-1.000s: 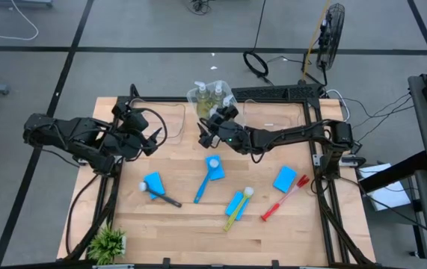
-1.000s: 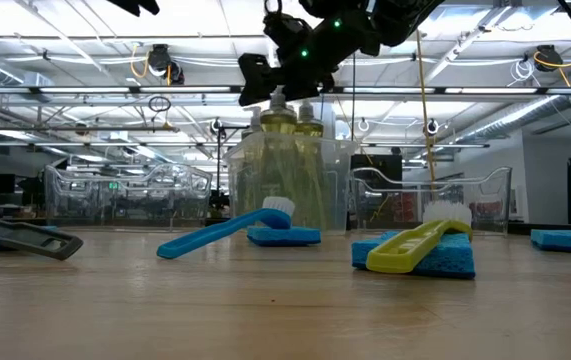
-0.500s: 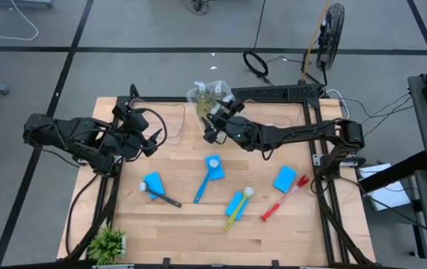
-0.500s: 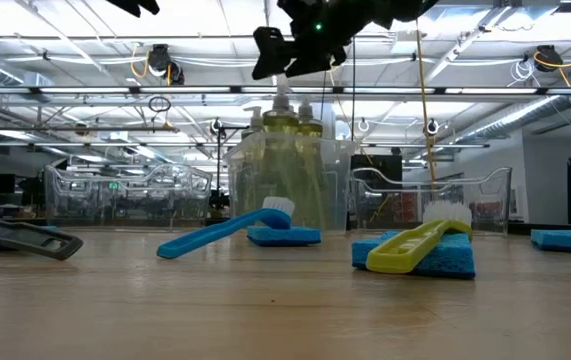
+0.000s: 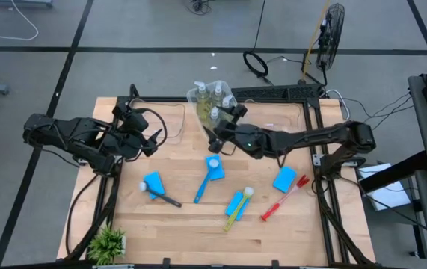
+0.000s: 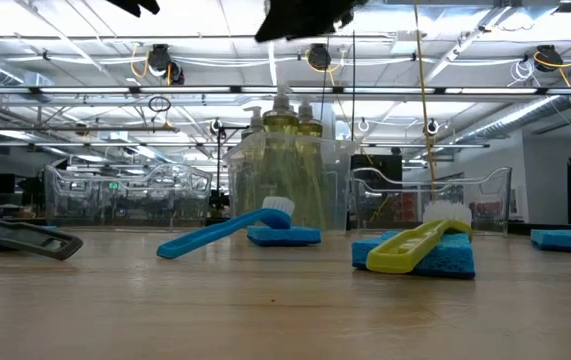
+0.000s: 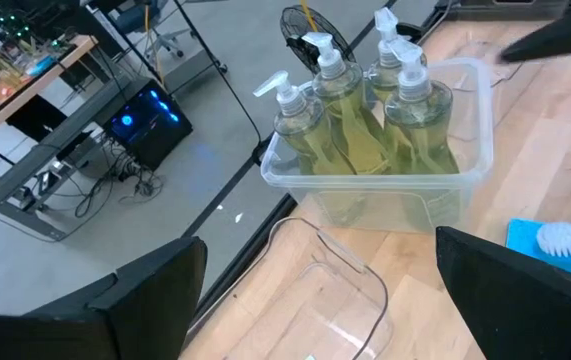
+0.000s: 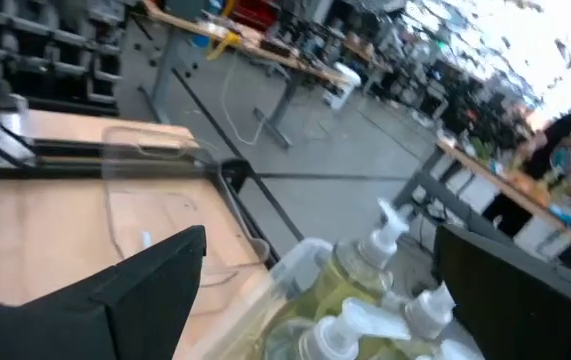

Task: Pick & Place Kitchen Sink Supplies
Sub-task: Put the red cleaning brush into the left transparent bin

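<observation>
Four clear pump bottles of yellowish soap (image 5: 213, 102) (image 7: 360, 115) stand upright in a clear bin (image 7: 475, 140) at the table's far middle. My right gripper (image 5: 217, 134) (image 6: 305, 14) hangs open high above the bin's near side, touching nothing. Soap pumps (image 8: 370, 300) show beyond its fingers. My left gripper (image 5: 151, 139) (image 7: 320, 262) waits open at the table's left. Blue sponges (image 5: 153, 181) (image 5: 285, 178) (image 5: 233, 202) (image 5: 216, 171) lie flat on the table. The blue brush (image 5: 202, 183), black brush (image 5: 165, 198), yellow-green brush (image 5: 237, 211) and red brush (image 5: 283, 199) lie among the sponges.
An empty clear bin (image 7: 335, 290) sits near the left gripper, and another (image 5: 273, 118) sits right of the soap bin. A small green plant (image 5: 108, 243) stands at the near left corner. Bare wood shows along the near edge (image 5: 198, 243).
My right gripper has risen from just above the soap pumps, almost out of the top of the low view. In the high view it has shifted a little to the right. The bottles stay upright in the bin.
</observation>
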Controlling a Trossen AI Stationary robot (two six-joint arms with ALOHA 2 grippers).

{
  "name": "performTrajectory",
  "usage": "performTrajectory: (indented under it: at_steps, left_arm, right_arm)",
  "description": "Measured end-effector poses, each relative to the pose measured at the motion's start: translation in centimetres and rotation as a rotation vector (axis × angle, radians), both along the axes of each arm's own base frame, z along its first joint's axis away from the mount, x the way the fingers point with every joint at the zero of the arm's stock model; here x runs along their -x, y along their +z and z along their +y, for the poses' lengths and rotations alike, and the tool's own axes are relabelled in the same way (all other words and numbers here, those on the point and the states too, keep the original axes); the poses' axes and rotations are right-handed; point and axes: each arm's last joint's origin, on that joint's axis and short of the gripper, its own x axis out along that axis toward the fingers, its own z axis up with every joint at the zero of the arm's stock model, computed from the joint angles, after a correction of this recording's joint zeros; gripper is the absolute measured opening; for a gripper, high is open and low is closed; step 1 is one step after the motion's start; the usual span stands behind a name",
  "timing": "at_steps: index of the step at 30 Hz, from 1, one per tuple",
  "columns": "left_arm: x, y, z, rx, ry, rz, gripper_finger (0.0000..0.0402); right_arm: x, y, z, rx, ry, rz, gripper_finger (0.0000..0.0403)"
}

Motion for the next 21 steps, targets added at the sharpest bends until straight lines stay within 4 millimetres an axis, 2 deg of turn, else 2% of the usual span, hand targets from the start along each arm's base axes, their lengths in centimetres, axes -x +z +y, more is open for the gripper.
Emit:
performTrajectory:
  at_steps: [15, 18, 21]
  left_arm:
    - [0.0, 0.0, 0.0, 0.014, 0.005, -0.012, 0.0392]
    - [-0.1, -0.1, -0.1, 0.067, -0.013, -0.020, 0.0392]
    - [-0.2, -0.2, -0.3, 0.145, -0.044, -0.031, 0.0392]
  right_arm:
    - [4.9, 4.7, 4.1, 0.023, 0.134, -0.001, 0.0381]
    - [6.5, 5.2, 4.5, 0.006, 0.152, 0.038, 0.0380]
    - [8.4, 5.5, 4.3, -0.087, 0.137, 0.055, 0.0382]
